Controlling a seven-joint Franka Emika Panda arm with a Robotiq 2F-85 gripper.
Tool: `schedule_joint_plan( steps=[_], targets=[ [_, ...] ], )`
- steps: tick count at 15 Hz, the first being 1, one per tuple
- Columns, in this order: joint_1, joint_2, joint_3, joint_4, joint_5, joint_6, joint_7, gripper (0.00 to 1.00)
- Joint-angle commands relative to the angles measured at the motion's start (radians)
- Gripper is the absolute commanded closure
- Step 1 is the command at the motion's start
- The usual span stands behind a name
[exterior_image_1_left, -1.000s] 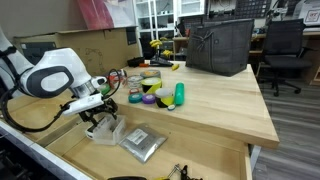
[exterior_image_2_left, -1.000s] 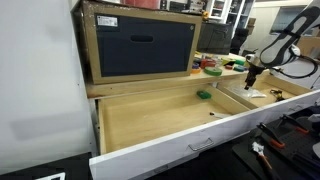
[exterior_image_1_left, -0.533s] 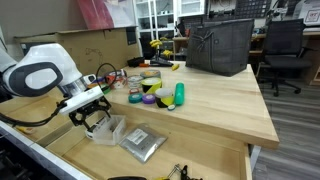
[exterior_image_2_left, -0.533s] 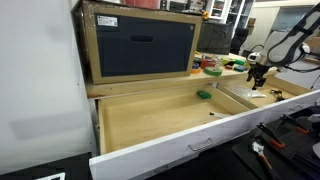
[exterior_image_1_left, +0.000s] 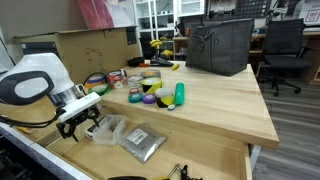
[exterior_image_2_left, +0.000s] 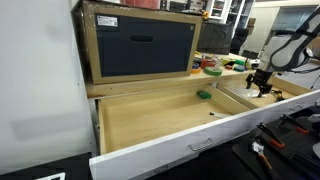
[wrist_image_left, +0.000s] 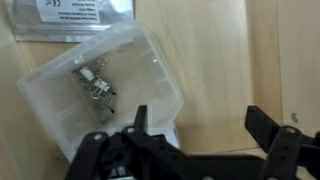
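The claw (exterior_image_1_left: 82, 126) has slid back a little, wide open and empty, so the clear box (wrist_image_left: 100, 85) of little metal bits lies free just in front of it, the silver bag (wrist_image_left: 75, 15) beyond.

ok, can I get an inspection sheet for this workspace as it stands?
surface: wooden drawer floor, with the light wood tabletop above it
job's things: clear plastic box holding small metal parts, lying flat; silver bag beside it
clutter: tape rolls, green bottle and dark bin on the tabletop
claw: claw open, empty, over the box's edge
cables: dark cable loops under the arm
surroundings: office chair, cardboard box
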Motion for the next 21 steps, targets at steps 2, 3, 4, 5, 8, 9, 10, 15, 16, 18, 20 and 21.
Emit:
schedule_joint_plan(
  steps=[2, 3, 4, 5, 8, 9, 10, 15, 16, 18, 20, 21],
  targets=[
    [0.012, -0.025, -0.052, -0.026, 0.000, -0.054, -0.094, 0.34],
    [0.014, -0.024, -0.070, -0.022, -0.004, -0.064, -0.099, 0.41],
    [0.018, -0.026, -0.085, -0.021, -0.007, -0.073, -0.101, 0.49],
    [0.020, -0.023, -0.098, -0.021, -0.009, -0.069, -0.106, 0.58],
    [0.085, 0.007, -0.179, 0.004, -0.079, -0.021, -0.016, 0.79],
    [0.105, 0.017, -0.195, 0.012, -0.101, -0.008, 0.002, 0.86],
    [0.137, 0.034, -0.221, 0.027, -0.141, 0.011, 0.040, 0.95],
    [0.237, 0.126, -0.254, 0.116, -0.236, 0.047, 0.179, 1.00],
    [0.233, 0.132, -0.242, 0.116, -0.240, 0.041, 0.177, 1.00],
    [0.202, 0.126, -0.224, 0.098, -0.247, 0.039, 0.145, 1.00],
    [0.195, 0.127, -0.238, 0.093, -0.269, 0.037, 0.137, 1.00],
    [0.199, 0.130, -0.254, 0.097, -0.289, 0.040, 0.150, 1.00]
  ],
)
